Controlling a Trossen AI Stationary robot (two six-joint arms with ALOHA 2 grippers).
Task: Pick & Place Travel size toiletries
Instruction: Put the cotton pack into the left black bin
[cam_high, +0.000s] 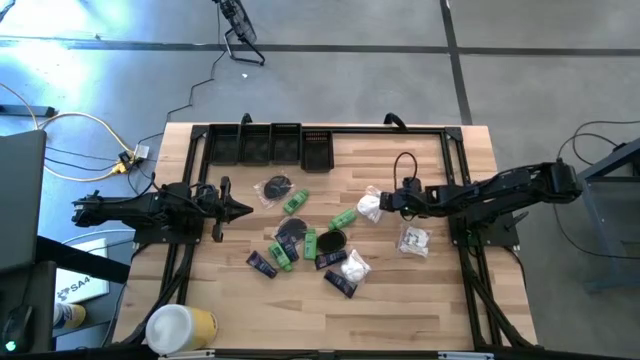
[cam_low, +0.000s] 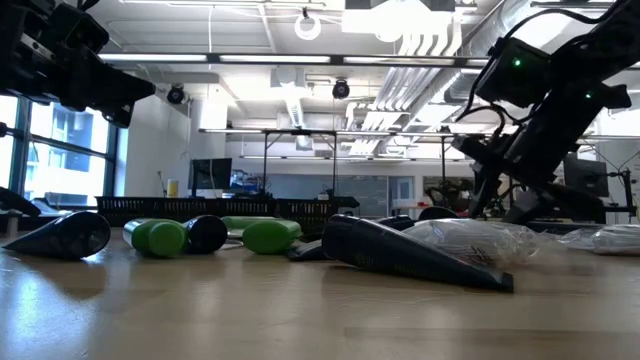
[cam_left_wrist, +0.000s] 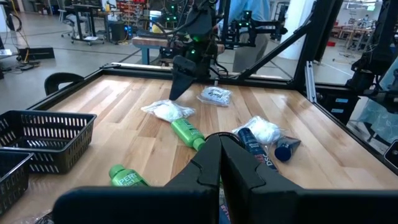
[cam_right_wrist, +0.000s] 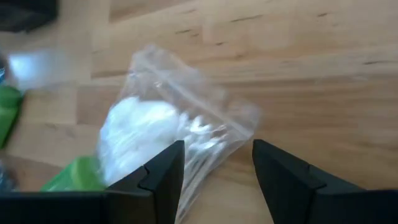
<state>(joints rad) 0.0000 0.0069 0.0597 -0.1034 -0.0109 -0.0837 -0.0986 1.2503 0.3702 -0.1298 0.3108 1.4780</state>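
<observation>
We see the toiletries strewn mid-desk (cam_high: 420, 300): green bottles (cam_high: 343, 218), dark sachets (cam_high: 261, 264) and a white packet (cam_right_wrist: 149, 134) lying just ahead of the right pincer (cam_right_wrist: 217, 165), whose fingers stand apart around nothing. The left pincer (cam_high: 243, 209) is closed and empty near the black baskets (cam_high: 270, 143) along the far edge. A white-and-yellow cylinder (cam_high: 180, 328) lies at the near corner, with a workshop room beyond.
</observation>
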